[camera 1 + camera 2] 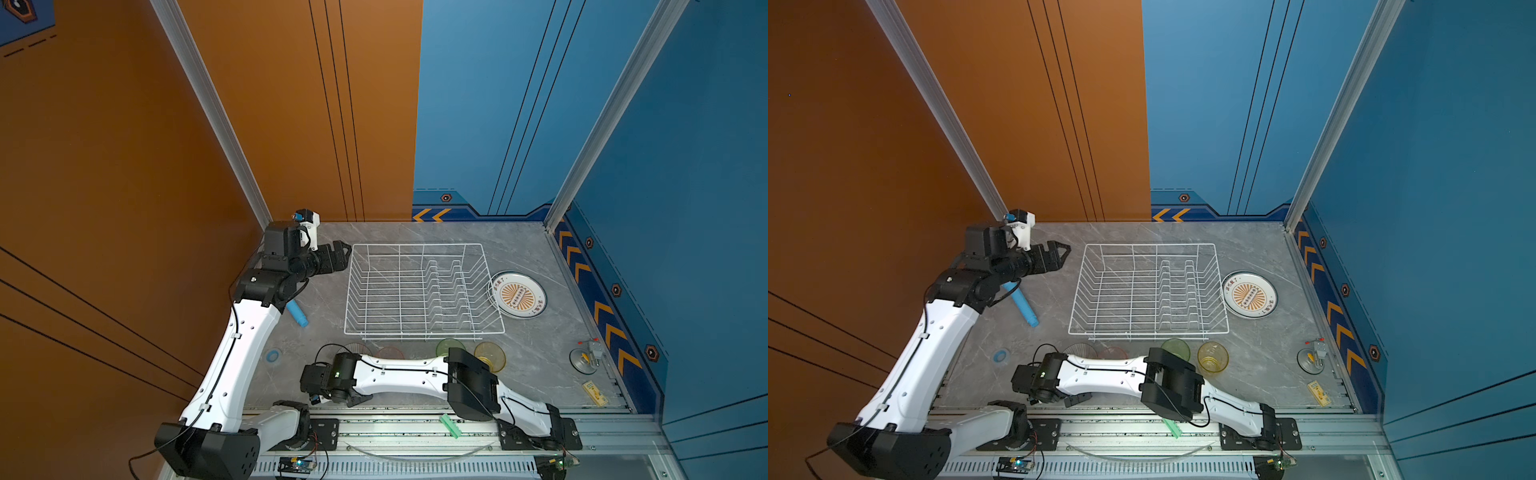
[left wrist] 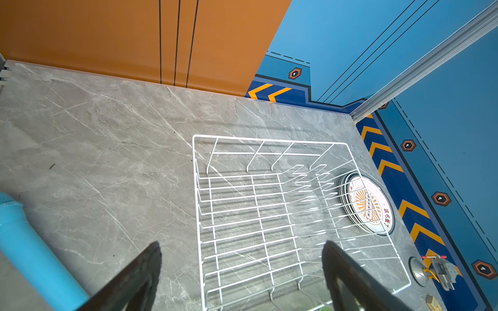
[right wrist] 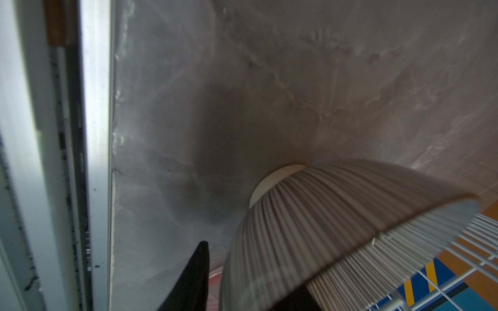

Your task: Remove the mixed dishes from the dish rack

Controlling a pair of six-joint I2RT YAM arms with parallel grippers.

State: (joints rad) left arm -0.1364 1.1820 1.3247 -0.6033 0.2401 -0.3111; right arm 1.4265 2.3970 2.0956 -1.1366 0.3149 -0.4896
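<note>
The white wire dish rack [image 1: 415, 244] stands bare on the grey marbled counter [image 1: 523, 245]. The small radially striped bowl [image 3: 336, 229] sits toward its near edge, apparently its drop spot; right hand [image 1: 359, 399] beside it, grip impossible to tell. Left hand [image 1: 345, 257] gapes wide, idle.

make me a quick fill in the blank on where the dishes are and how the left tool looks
1. The dish rack is ___.
2. In both top views the plates are stacked on the table to the ___ of it.
3. The yellow tumbler stands next to the ___ tumbler.
4. The left tool has its jaws ___.
Missing words: empty; right; green; open
</note>
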